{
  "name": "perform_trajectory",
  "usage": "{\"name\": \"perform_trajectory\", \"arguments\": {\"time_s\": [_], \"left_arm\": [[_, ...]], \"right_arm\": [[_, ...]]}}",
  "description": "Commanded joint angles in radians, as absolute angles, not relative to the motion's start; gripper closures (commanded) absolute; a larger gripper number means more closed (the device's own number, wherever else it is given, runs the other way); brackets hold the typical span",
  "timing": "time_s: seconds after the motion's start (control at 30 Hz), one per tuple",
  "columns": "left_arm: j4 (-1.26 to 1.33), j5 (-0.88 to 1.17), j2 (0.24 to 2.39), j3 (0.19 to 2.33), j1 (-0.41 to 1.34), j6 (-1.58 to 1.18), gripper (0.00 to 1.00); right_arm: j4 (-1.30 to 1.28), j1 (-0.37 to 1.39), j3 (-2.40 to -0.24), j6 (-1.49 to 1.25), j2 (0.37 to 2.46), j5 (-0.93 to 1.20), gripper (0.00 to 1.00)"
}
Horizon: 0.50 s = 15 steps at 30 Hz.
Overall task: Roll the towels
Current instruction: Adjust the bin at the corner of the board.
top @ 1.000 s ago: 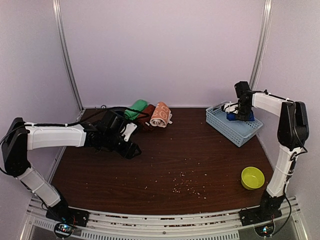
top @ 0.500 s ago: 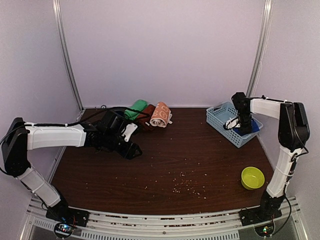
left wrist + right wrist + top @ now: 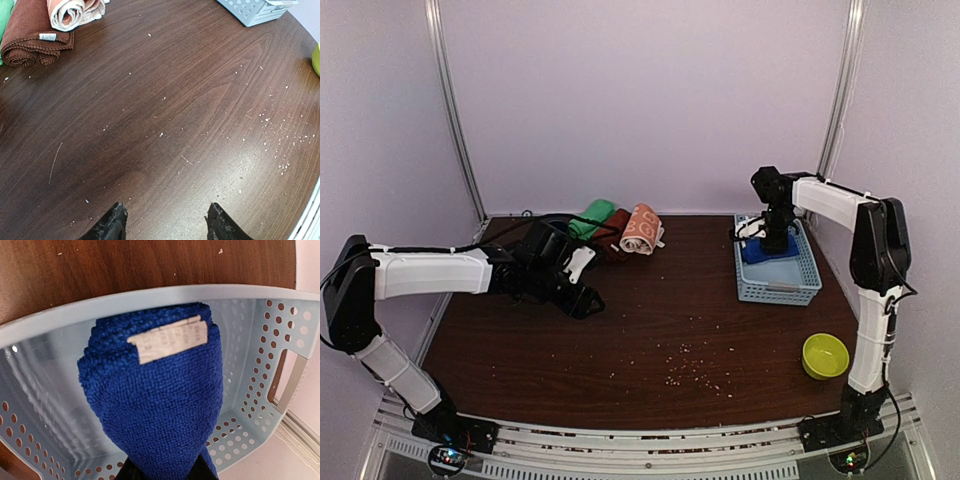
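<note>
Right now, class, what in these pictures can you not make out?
Blue towel label: right wrist view, print too blurred to read.
Right fingers: right wrist view, cut off by the bottom edge and the towel.
Green towel: left wrist view, cut off by the left edge.
Yellow bowl: left wrist view, cut off by the right edge.

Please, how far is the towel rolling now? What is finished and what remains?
Done: the green towel, maroon towel and orange towel look rolled, together at the back of the table. In hand: the right tool grips the rolled blue towel inside the basket. The left tool hangs open over the table. Left: apparently only releasing the blue one.
</note>
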<state>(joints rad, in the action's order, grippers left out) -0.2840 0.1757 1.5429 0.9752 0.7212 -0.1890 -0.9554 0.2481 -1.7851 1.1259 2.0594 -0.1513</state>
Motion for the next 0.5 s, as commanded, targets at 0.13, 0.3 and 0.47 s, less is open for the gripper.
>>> {"name": "perform_trajectory", "arguments": {"time_s": [0.13, 0.3, 0.47], "left_arm": [[-0.238, 0.188, 1.558, 0.965, 0.723, -0.193, 0.43], [-0.238, 0.196, 1.578, 0.967, 0.723, -0.196, 0.43], [-0.242, 0.198, 1.588, 0.974, 0.723, -0.189, 0.43]], "right_arm": [[-0.731, 0.200, -1.761, 1.101, 2.070, -0.166, 1.00], [-0.635, 0.160, -1.771, 1.084, 2.129, -0.168, 1.00], [-0.535, 0.130, -1.755, 1.092, 2.158, -0.123, 1.00]]}}
